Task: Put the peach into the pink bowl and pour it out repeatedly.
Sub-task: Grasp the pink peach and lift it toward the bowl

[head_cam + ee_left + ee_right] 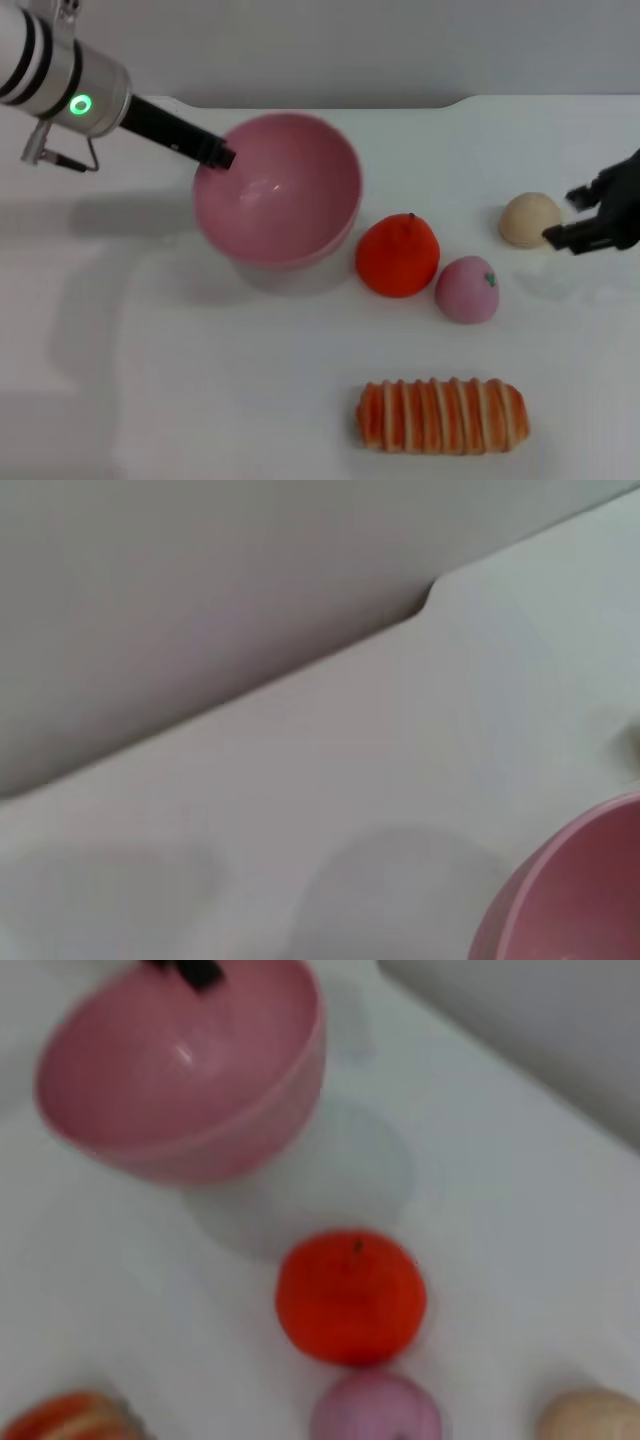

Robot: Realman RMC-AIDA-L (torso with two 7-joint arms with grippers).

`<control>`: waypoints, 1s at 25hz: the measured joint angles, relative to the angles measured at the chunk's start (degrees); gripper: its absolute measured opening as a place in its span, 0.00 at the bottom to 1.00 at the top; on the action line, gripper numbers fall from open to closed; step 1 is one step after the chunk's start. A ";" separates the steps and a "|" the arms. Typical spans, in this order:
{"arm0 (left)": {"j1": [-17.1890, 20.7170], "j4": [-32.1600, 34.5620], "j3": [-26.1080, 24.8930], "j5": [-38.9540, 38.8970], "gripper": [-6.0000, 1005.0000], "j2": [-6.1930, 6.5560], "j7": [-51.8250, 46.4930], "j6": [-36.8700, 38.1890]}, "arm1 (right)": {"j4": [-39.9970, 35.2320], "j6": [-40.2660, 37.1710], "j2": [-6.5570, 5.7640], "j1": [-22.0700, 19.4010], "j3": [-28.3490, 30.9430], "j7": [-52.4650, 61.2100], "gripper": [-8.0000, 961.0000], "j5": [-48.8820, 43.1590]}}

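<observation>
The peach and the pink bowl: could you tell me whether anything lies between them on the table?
Yes. The orange-red fruit sits between the peach and the pink bowl, close beside the peach. The left hand holds the bowl's rim, tilted and empty. A lifted path over the fruit looks open.

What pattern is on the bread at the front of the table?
The bread has orange-brown and cream stripes across it, clearest in the head view.

Pink bowl [290, 215], pale-pink peach [467, 290], orange-red fruit [397, 255], beige ball [530, 219], striped bread [442, 415] (orange w/ cream).
</observation>
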 joint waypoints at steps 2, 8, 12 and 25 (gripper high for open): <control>0.91 0.02 -0.03 0.16 0.04 -0.02 -0.19 0.14 | 2.56 1.58 0.06 0.94 -3.05 0.62 0.56 -2.03; 2.15 0.11 0.20 0.26 0.04 -0.61 -0.27 0.58 | 10.40 8.18 0.11 2.56 -10.44 1.90 0.56 -3.41; 2.54 0.11 0.40 0.31 0.04 -1.01 -0.05 0.67 | 15.72 14.06 0.22 3.35 -14.89 3.08 0.56 -3.68; 2.63 0.11 0.71 0.46 0.04 -1.63 0.44 0.66 | 30.89 27.62 0.43 7.44 -22.42 4.94 0.53 -1.25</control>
